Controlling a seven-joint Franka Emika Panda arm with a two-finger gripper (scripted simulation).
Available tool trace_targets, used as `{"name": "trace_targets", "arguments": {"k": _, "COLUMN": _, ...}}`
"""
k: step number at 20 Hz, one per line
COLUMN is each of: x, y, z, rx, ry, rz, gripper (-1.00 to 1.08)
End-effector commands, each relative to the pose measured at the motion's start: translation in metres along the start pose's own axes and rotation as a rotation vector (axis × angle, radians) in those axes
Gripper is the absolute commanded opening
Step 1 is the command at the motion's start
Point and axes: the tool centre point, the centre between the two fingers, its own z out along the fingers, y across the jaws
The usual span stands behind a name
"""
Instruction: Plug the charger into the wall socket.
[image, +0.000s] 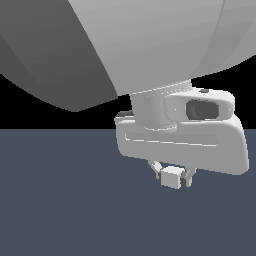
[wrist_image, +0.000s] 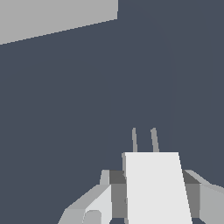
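The charger (image: 171, 177) is a small off-white block held between the fingers of my gripper (image: 172, 175), which is shut on it, above the dark floor. In the wrist view the charger (wrist_image: 155, 186) fills the space between the grey fingers (wrist_image: 117, 194), and two thin grey prongs (wrist_image: 144, 140) stick out of its front face. A flat light-grey panel (wrist_image: 52, 17), only partly in the wrist view, is the wall socket; its holes do not show. The socket is hidden in the exterior view.
The arm's large grey links (image: 125, 45) fill the upper part of the exterior view. The dark blue-grey floor (image: 60, 200) spreads under the gripper.
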Motion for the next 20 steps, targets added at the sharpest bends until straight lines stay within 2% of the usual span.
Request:
{"name": "trace_targets", "arguments": {"k": 1, "x": 0.0, "y": 0.0, "z": 0.0, "rx": 0.0, "ry": 0.0, "rz": 0.0, "gripper": -1.0}}
{"name": "trace_targets", "arguments": {"k": 9, "x": 0.009, "y": -0.006, "z": -0.014, "rx": 0.02, "ry": 0.002, "rz": -0.055, "gripper": -1.0}}
{"name": "trace_targets", "arguments": {"k": 20, "x": 0.035, "y": -0.031, "z": -0.062, "rx": 0.091, "ry": 0.007, "rz": -0.245, "gripper": -1.0}}
